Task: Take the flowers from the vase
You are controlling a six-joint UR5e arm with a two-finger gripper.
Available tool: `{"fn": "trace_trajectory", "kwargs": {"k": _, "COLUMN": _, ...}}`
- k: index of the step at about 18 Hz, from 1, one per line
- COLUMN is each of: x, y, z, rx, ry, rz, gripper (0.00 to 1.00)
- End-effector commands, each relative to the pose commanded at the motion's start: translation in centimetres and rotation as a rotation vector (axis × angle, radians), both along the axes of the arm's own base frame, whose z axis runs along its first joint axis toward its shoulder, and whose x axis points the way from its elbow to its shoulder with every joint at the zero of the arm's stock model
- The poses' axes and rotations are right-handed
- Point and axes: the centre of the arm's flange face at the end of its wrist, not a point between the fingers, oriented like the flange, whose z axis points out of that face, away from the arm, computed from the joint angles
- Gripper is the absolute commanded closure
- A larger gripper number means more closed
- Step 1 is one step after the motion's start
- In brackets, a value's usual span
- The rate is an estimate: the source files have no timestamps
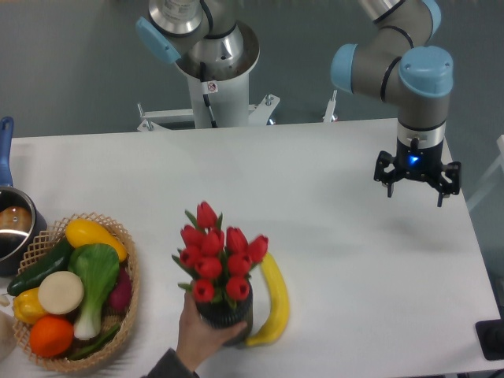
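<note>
Flowers: tulips (219, 256) are standing in the vase (227, 311) near the table's (331, 260) front edge, a banana (275, 303) just beside.
Handling: probably light and soft, buds crushable; gripping the bunched stems under the heads is looking safest.
Vase: a person's hand (197, 331) is holding it.
Robot hand (416, 185): hanging far right, well apart, fingers spread, holding nothing.
Basket (130, 295): holding vegetables.
Pot (9, 228): sitting at the left edge.

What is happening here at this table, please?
A person's hand holds the dark vase with the red flowers near the front edge of the table, beside a banana. The robot's gripper hangs far to the right, above the table, jaws open and empty. The flowers are not yet picked. A basket of vegetables sits at left.
</note>
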Motion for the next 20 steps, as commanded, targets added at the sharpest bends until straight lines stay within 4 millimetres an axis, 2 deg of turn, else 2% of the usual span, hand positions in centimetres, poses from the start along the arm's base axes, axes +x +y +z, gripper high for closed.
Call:
{"fn": "trace_trajectory", "kwargs": {"k": 5, "x": 0.4, "y": 0.2, "z": -0.3, "rx": 0.031, "ry": -0.012, "rz": -0.011, "gripper": 0.00}}
{"fn": "trace_trajectory", "kwargs": {"k": 7, "x": 1.6, "y": 0.9, "z": -0.9, "rx": 0.143, "ry": -0.066, "rz": -0.022, "gripper": 0.00}}
{"fn": "trace_trajectory", "kwargs": {"k": 9, "x": 2.2, "y": 1.5, "z": -0.3, "rx": 0.237, "ry": -0.101, "rz": 0.020, "gripper": 0.00}}
{"fn": "trace_trajectory", "kwargs": {"k": 11, "x": 2.7, "y": 2.9, "z": 0.8, "rx": 0.378, "ry": -0.145, "rz": 0.014, "gripper": 0.00}}
{"fn": "trace_trajectory", "kwargs": {"k": 13, "x": 3.8, "y": 5.3, "z": 2.7, "rx": 0.638, "ry": -0.270, "rz": 0.012, "gripper": 0.00}}
{"fn": "trace_trajectory", "kwargs": {"k": 16, "x": 5.8, "y": 7.0, "z": 4.8, "rx": 0.882, "ry": -0.408, "rz": -0.043, "gripper": 0.00}}
{"fn": "trace_trajectory", "kwargs": {"k": 20, "x": 8.5, "y": 10.0, "z": 3.9, "rx": 0.888, "ry": -0.463, "rz": -0.107, "gripper": 0.00}}
